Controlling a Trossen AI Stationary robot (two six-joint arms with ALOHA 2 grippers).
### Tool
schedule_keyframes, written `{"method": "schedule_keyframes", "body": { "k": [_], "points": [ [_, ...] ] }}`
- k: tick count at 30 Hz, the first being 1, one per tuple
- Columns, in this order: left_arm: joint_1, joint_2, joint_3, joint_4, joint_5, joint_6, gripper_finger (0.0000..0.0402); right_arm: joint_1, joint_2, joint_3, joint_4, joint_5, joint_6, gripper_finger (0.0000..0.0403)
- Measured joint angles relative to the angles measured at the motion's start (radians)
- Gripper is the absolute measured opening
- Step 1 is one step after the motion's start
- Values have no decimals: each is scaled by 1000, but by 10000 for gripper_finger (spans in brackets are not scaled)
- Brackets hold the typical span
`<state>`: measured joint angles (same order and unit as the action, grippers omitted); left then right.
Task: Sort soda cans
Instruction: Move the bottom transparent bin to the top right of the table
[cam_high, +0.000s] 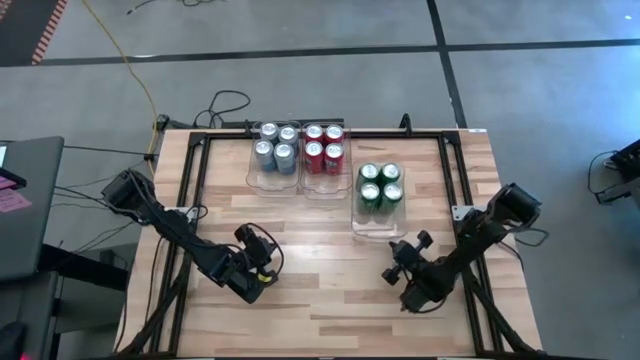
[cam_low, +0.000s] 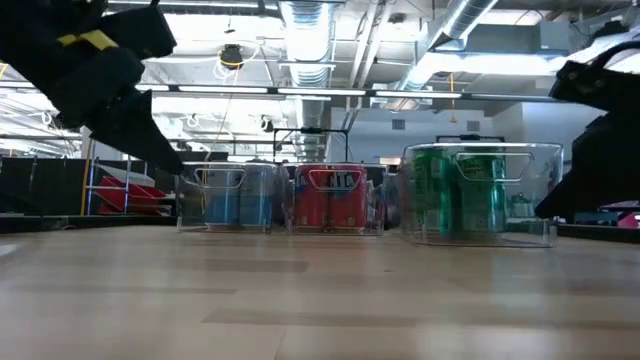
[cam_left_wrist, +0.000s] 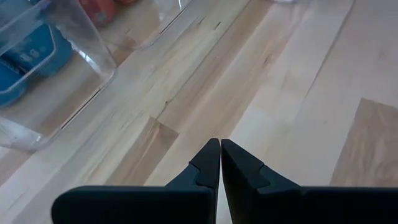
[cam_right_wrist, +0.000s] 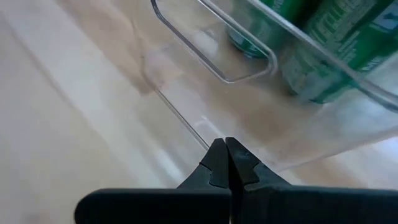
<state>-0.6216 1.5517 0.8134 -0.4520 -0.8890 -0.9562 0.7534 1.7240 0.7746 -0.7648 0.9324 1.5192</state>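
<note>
Near edge first: both arms are moving low over the bare wood, nothing in either one. The left gripper (cam_high: 262, 276) is moving slowly near-left w/ jaws pressed together, empty — the left wrist view is showing the two tips meeting over plain table (cam_left_wrist: 292, 93). The right gripper (cam_high: 398, 268) is moving near-right, jaws also pressed together, tip pointing at the near wall of the green bin (cam_right_wrist: 205, 56), apparently just short of it, gripping nothing.

Farther back, the sorting is looking done, judging by how things lie: four green cans (cam_high: 380, 185) are standing together in the right-hand clear bin, mid-table. Beyond that, at the far edge, four red cans (cam_high: 323, 147) are filling the middle bin and four silver-blue cans (cam_high: 276, 145) the left bin (cam_high: 252, 178), the two bins touching side by side.

No loose cans are showing anywhere on the table — yet both arms are still moving.
</note>
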Motion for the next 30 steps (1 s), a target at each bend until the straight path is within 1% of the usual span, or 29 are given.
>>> {"method": "schedule_keyframes", "body": {
  "k": [8, 20, 24, 30],
  "points": [
    [0, 0, -30, 0, 1, -36, 11, -55, -2, 0, -95, -25, -28, 0],
    [0, 0, -30, 2, 2, -39, 11, -238, -15, 0, -54, -48, -279, 0],
    [0, 0, -30, 1, 3, -53, 11, -287, -53, -1, -32, -53, -356, 0],
    [0, 0, -30, 1, 3, -54, 11, -372, -123, -1, -1, -56, -517, 0]
  ]
}}
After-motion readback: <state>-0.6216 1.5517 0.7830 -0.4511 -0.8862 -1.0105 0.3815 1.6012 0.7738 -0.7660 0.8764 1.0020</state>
